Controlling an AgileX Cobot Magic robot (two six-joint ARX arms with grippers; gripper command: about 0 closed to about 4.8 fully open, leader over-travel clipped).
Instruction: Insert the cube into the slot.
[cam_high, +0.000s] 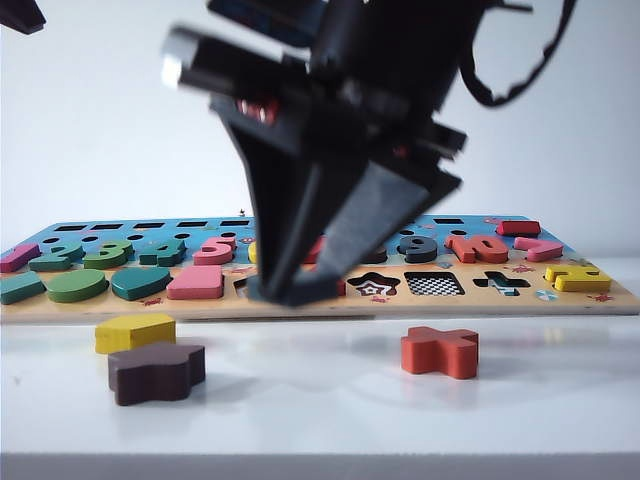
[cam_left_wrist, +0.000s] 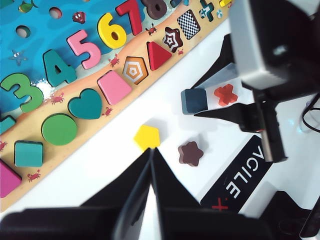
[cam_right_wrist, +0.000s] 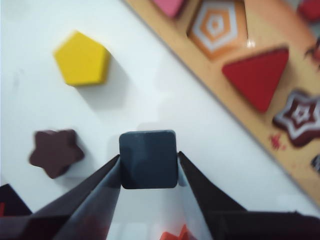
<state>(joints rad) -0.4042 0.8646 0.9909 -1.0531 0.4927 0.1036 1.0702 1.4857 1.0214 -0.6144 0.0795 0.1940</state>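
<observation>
1. Starting nearest the exterior camera, note the loose pieces on the white table (cam_high: 330, 400): the yellow pentagon block (cam_high: 135, 332) and the dark brown star block (cam_high: 156, 372) at lower left, the red cross block (cam_high: 440, 351) at lower right. None belongs to this task.
2. Find the right gripper (cam_right_wrist: 149, 165) at frame centre, pointing down. Its jaws are clamped on two opposite sides of the cube (cam_right_wrist: 148, 159), leaving the flat face level, probably for a straight drop.
3. Observe that the cube sits just short of the puzzle board (cam_high: 60, 306), not yet over it.
4. Locate the slot (cam_high: 434, 284), the checkerboard recess right of centre on the board's front row; you must carry the cube there.
5. Note the left gripper (cam_left_wrist: 151, 160), jaws together, parked high and clear of the work.
</observation>
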